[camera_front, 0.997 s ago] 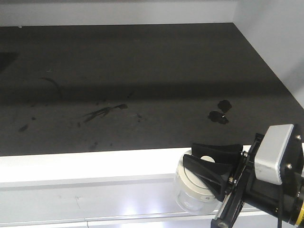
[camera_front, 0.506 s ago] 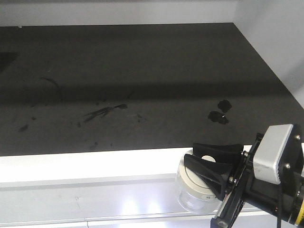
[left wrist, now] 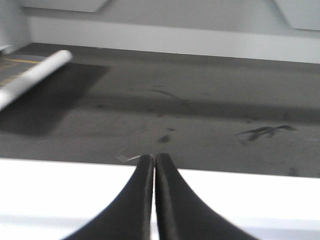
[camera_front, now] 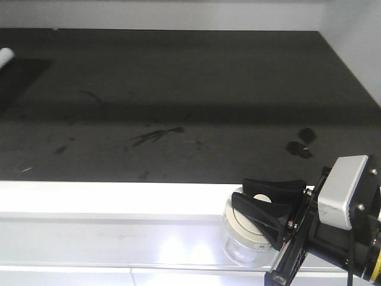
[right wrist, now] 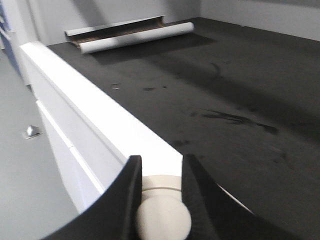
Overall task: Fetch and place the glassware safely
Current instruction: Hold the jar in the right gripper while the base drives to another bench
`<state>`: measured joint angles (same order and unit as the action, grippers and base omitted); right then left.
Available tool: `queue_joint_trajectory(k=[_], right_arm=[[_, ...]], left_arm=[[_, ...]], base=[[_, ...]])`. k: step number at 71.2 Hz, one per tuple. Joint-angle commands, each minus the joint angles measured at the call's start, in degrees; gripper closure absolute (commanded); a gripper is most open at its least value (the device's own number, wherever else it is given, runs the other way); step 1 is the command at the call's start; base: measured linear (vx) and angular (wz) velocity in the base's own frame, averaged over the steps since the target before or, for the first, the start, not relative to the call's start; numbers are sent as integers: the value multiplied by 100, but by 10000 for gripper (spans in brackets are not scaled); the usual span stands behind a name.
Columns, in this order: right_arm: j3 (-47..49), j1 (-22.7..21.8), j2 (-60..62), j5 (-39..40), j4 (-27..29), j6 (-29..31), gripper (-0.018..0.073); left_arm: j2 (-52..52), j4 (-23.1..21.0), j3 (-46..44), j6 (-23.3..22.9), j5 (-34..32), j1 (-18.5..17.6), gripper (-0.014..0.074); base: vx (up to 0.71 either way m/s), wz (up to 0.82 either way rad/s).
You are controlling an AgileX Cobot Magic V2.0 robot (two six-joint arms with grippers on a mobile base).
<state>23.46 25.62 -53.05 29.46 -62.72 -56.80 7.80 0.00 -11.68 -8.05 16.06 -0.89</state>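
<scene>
Glassware (camera_front: 241,238) is clamped at its lid knob (right wrist: 162,220) between fingers of the right end effector (camera_front: 239,192), beside the white counter edge (camera_front: 89,202)

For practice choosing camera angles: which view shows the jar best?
The exterior front view: the jar shows lid and glass body, the right gripper clamped on its knob. The right wrist view shows only knob and lid edge between the fingers. The left wrist view misses it.

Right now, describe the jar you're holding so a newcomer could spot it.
On the dark countertop, follow the white front edge right to the right gripper. Clamped there is a small clear glass jar; its wide off-white lid with a central knob sets it apart.
</scene>
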Motion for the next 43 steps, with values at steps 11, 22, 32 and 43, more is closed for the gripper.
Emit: queue_joint_trajectory(k=[11,22,32,43], right_arm=[[182,-9,82,321,210,41,560],[182,-9,82,321,210,41,560],[182,-9,82,321,210,41,560],[182,-9,82,321,210,41,560]], left_arm=[[63,-62,-152,-18,-424,4,603],[63,-62,-152,-18,-424,4,603],[63,-62,-152,-18,-424,4,603],[63,-62,-152,-18,-424,4,603]], base=[[-6,54],[-8,63],[-7,64],[-4,69]])
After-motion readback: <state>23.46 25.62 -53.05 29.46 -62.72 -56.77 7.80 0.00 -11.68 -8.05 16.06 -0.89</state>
